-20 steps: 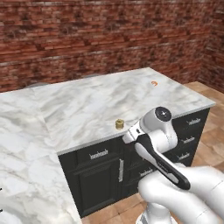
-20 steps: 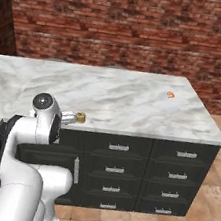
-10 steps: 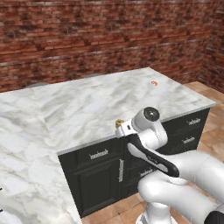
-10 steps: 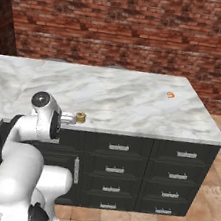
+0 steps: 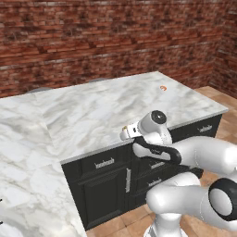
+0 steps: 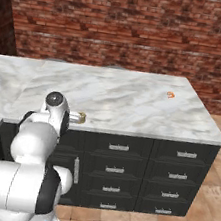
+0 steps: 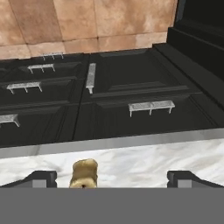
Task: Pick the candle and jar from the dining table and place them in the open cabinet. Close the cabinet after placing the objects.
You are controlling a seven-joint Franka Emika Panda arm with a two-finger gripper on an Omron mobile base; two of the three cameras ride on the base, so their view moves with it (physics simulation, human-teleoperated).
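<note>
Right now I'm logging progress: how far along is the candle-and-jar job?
Nothing is stowed yet. The candle still stands near the front edge of the dining table, between the open jaws of the gripper, not gripped. Left: grasp it, carry it to the cabinet, fetch the jar, close the cabinet.

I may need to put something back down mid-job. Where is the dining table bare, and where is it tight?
The dining table is bare across its middle, from the brick wall side to the front edge, and right up to the small orange thing near the far right corner. It is tight at the front edge, where the gripper, jaws open, straddles the candle.
</note>
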